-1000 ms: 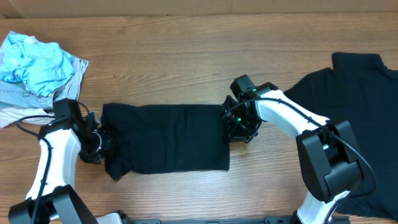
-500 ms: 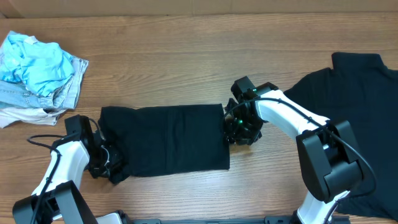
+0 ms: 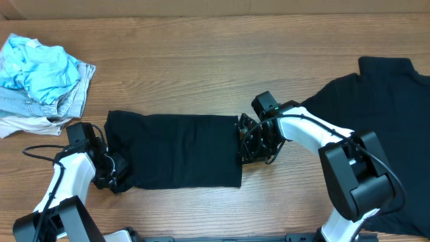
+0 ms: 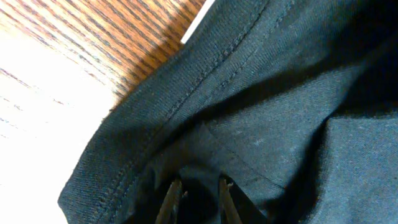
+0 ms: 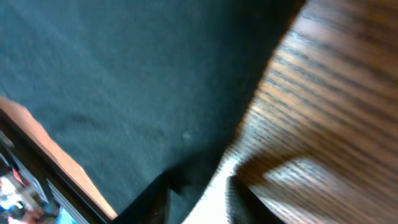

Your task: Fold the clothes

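Where the wood table (image 3: 201, 60) runs out far to the left of the shirt (image 3: 178, 151), a crumpled pile (image 3: 40, 74) of light blue and denim cloth lies well apart from it, up and to the left. The shirt itself is black, folded into a long flat band across the middle of the table.

At the shirt's left end, by the near corner, sits the left gripper (image 3: 113, 176), and the cloth there is bunched around it. From the left wrist its fingers (image 4: 171, 198) stand close together and are sunk into a dark fold just inside the stitched hem (image 4: 186, 93); they are slightly open at that fold of the shirt.

At the shirt's right edge, about halfway along it, the right gripper (image 3: 247, 142) touches the cloth, its white arm (image 3: 309, 128) leading away to the right. From the right wrist its fingers (image 5: 239, 196) stand a little apart, the shirt's edge runs in beside one of them, and a pale strip of table shows between the two. Whether it has hold of the cloth I cannot tell.

Right of the shirt, past that arm, a second shirt (image 3: 383, 121) lies spread out, also black, reaching off the table's right side.
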Controlling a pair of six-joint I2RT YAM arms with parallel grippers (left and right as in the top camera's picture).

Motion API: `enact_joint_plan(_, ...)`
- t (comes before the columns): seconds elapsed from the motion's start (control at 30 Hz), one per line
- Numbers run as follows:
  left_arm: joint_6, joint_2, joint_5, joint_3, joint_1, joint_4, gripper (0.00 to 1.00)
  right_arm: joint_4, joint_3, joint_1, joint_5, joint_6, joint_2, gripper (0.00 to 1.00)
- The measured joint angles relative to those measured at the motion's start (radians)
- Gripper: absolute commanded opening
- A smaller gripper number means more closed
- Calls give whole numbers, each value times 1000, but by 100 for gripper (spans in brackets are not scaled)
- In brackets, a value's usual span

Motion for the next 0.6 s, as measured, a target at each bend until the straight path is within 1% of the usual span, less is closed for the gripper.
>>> enact_joint_plan(0.03,0,0,0,0,0,-1,38,3,-5,2,-2,-12,0,20)
enact_joint_plan(0.07,0,-1,1,0,0,-2,61,6,-10,2,-4,-21,0,13)
enact_joint_plan(0.1,4,-3,5,1,0,-3,77,11,-10,3,-8,-30,0,8)
enact_joint_plan(0.13,5,-4,13,1,0,-5,84,22,-10,3,-10,-37,0,4)
enact_joint_plan(0.17,7,-7,22,4,0,-4,87,32,-10,3,-8,-42,0,4)
enact_joint_plan(0.27,26,-13,49,10,-1,2,88,69,-10,1,4,-42,0,4)
enact_joint_plan(0.37,58,-12,64,13,-1,1,88,116,-10,-12,73,7,0,4)
enact_joint_plan(0.4,70,-12,76,13,-1,2,89,123,-10,-21,91,27,0,7)
enact_joint_plan(0.47,94,-12,110,13,-1,3,92,126,-3,-43,110,57,-1,38)
enact_joint_plan(0.5,106,-12,125,13,-3,3,93,117,4,-58,114,70,-1,42)
enact_joint_plan(0.6,128,-12,145,14,-8,3,95,82,43,-109,163,91,-9,42)
